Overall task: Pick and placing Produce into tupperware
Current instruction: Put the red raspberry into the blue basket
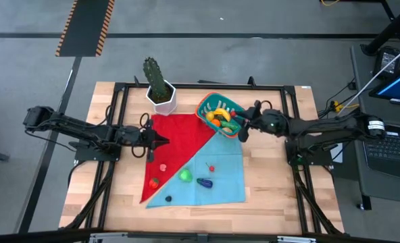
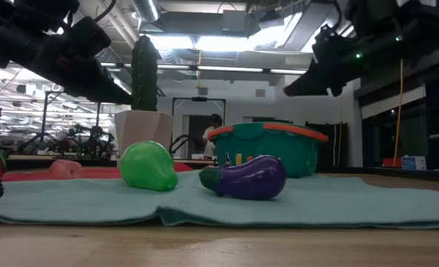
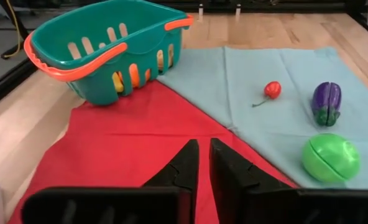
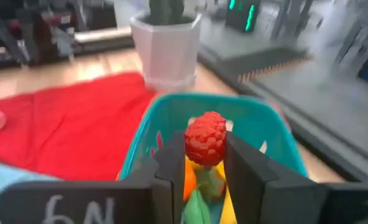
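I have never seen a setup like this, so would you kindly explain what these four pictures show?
Two robot arms work at a wooden table. One picture looks down from above, one looks level across the tabletop, and two come from cameras on the arms' wrists. The right claw holds a red raspberry over a teal tub that already contains toy fruit. The left claw is nearly shut and empty, above a red cloth. On the blue cloth lie a green pear, a purple eggplant and other small pieces. A potted cactus stands nearby.
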